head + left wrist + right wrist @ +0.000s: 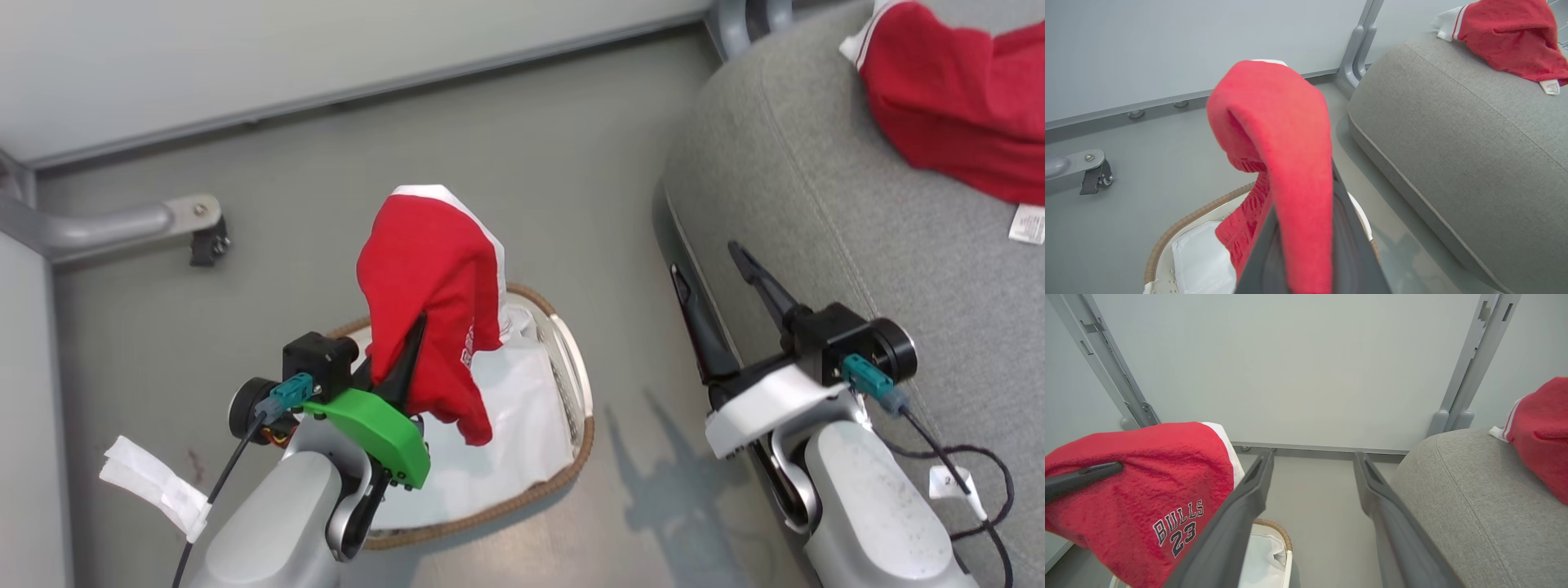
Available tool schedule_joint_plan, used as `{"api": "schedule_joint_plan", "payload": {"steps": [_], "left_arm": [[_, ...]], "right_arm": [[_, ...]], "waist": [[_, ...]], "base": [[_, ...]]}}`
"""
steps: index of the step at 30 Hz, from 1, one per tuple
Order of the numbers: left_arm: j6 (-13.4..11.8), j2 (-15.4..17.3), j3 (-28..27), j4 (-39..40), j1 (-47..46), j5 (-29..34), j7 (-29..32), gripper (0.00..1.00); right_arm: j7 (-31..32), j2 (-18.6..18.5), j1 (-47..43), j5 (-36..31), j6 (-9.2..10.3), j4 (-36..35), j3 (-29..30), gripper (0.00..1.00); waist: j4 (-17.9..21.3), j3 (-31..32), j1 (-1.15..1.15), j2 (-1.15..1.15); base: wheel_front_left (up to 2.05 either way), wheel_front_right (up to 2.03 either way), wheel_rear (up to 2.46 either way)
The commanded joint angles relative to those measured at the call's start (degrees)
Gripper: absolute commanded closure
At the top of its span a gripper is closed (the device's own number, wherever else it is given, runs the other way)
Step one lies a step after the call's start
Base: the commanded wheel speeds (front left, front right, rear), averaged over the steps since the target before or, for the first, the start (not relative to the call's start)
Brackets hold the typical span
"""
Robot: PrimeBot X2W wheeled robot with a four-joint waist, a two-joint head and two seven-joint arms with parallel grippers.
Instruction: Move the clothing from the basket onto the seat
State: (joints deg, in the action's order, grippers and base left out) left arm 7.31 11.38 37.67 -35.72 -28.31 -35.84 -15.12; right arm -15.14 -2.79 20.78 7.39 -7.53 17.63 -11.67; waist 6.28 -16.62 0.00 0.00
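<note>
Left gripper (418, 327) clenched on red garment (429, 286), which hung above basket (571, 457). Second garment (963, 106) lay on seat (816, 204). Right gripper (706, 260) spread, empty. Best carried high, cleared seat edge, released well inward.

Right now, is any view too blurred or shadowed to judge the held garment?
Left wrist view: the held garment sits close to the lens and looks soft. Right wrist view: its lettering is crisp. Head view: sharp, with arm shadows on the floor beside the basket.
</note>
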Motion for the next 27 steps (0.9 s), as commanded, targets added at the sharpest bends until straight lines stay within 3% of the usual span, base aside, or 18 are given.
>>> {"api": "schedule_joint_plan", "payload": {"steps": [1, 14, 21, 27], "left_arm": [[0.24, -0.33, -0.78, 0.9, 1.18, 0.58, -0.03, 1.0], [0.24, -2.02, -6.04, 9.25, 3.21, 5.72, -0.04, 1.0], [0.24, -2.6, -7.07, 10.93, 3.55, 6.9, -0.04, 1.0], [0.24, -3.68, -6.65, 10.7, 3.27, 7.17, -0.04, 1.0]], "right_arm": [[0.0, -0.27, -1.52, -0.58, 0.08, 0.28, 0.26, 0.0], [0.0, -0.25, -8.37, 0.05, 0.08, 1.95, -0.46, 0.0], [0.0, -0.24, -10.29, -0.28, 0.08, 2.47, -1.67, 0.0], [0.0, -0.25, -10.01, -2.2, 0.08, 2.92, -5.97, 0.0]], "waist": [[-2.76, 5.47, 0.0, 0.0], [-4.51, 13.25, 0.0, 0.0], [-5.58, 14.68, 0.0, 0.0], [-6.83, 14.77, 0.0, 0.0]], "base": [[0.0, 0.0, 0.0], [0.0, 0.0, 0.0], [0.0, 0.0, 0.0], [0.0, 0.0, 0.0]]}}
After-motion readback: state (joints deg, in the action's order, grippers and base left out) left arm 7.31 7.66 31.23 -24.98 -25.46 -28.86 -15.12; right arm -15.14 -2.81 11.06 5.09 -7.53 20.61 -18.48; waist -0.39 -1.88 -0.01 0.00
